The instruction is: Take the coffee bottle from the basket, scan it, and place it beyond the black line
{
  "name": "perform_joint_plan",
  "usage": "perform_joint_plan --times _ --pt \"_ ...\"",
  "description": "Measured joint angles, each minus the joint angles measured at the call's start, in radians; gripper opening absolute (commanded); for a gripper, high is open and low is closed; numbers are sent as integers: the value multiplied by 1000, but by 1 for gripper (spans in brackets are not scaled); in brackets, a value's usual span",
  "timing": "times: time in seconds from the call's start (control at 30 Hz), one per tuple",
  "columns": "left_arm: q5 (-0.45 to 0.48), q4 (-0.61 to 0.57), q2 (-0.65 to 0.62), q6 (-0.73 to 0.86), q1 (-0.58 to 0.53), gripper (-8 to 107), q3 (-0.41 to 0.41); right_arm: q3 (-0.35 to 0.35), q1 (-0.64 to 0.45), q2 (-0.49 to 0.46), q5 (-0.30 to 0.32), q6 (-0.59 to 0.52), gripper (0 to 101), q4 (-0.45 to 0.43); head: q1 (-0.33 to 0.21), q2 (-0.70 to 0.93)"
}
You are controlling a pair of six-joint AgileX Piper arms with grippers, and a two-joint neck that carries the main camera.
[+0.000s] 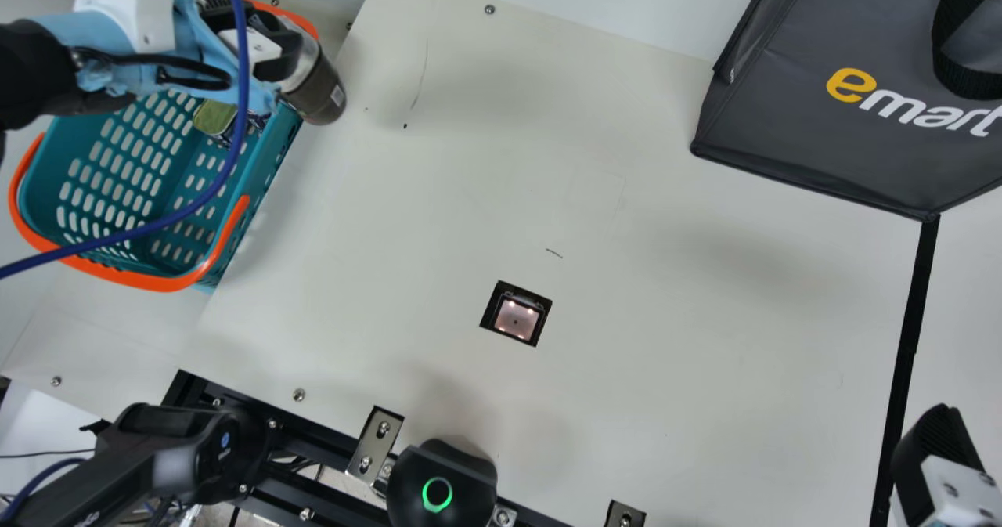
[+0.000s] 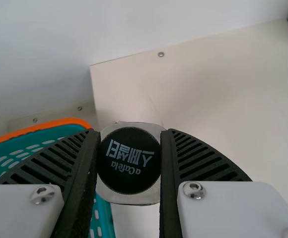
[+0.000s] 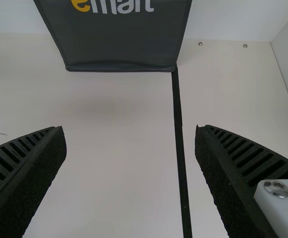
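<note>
The coffee bottle (image 1: 315,92) is hanging well apart from the scanner window (image 1: 517,318), on its basket side, and the left gripper (image 2: 130,134) is holding it, closed on its upper part. The basket (image 1: 266,159) is sitting on that same side, mostly farther out from the window. The cap (image 2: 129,161) is facing the wrist camera, so the long axis is running in line with the fingers, and the base is pointing away from the wrist. A small pale label (image 1: 337,95) is showing low on the bottle's side; whether it is carrying the code, I cannot tell. The coming move is probably calling for a carry towards the window, then a turn of the code to face it. The black line (image 1: 906,355) is running on the window's opposite side, where the right gripper (image 3: 129,130) is holding nothing, its fingers wide apart.
</note>
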Motion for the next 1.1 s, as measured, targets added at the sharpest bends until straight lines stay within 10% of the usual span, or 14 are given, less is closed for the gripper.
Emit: perform_joint_plan --times 1.1 --pt "-31 -38 -26 1 -373 10 85 0 0 0 -1 0 91 0 0 0"
